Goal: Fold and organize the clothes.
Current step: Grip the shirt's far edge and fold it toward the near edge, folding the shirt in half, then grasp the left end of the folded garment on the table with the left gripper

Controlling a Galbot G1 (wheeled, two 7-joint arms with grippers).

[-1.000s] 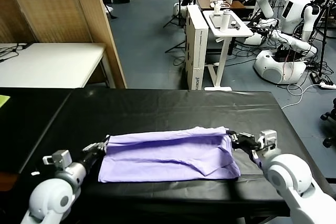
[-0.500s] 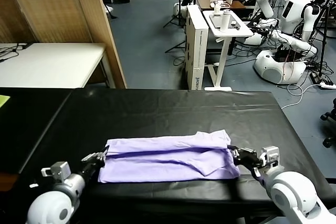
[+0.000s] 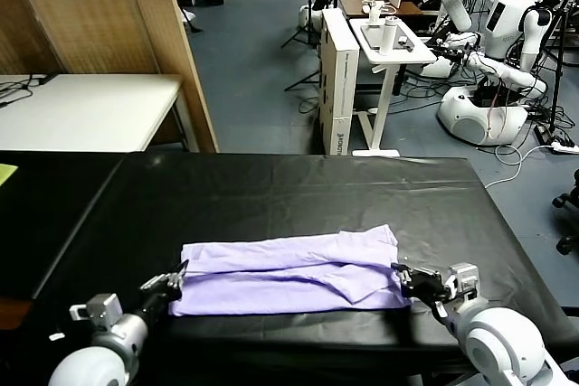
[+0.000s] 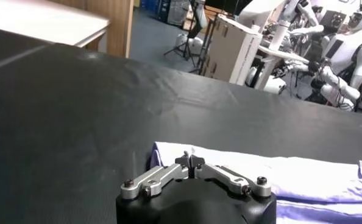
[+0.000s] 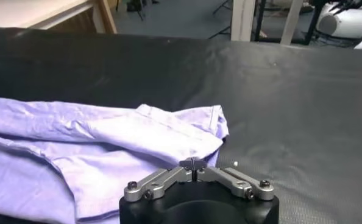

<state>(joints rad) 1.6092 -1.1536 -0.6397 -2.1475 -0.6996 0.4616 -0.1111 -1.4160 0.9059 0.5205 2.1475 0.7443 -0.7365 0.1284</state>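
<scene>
1. While you watch the left gripper (image 3: 175, 278), note its fingers are clenched at the left edge of the T-shirt (image 3: 289, 270), holding it.
2. Your T-shirt lies folded on the black table (image 3: 289, 189).
3. Your right gripper (image 3: 402, 274) sits clenched, holding cloth, at the T-shirt's right edge.

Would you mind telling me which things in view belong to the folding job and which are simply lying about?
Belongs to the job:
- lavender T-shirt, folded into a strip on the black table
- left tool, shut at its left end
- right tool, shut at its right end

Lying about:
- white table
- white stand
- parked robots
</scene>
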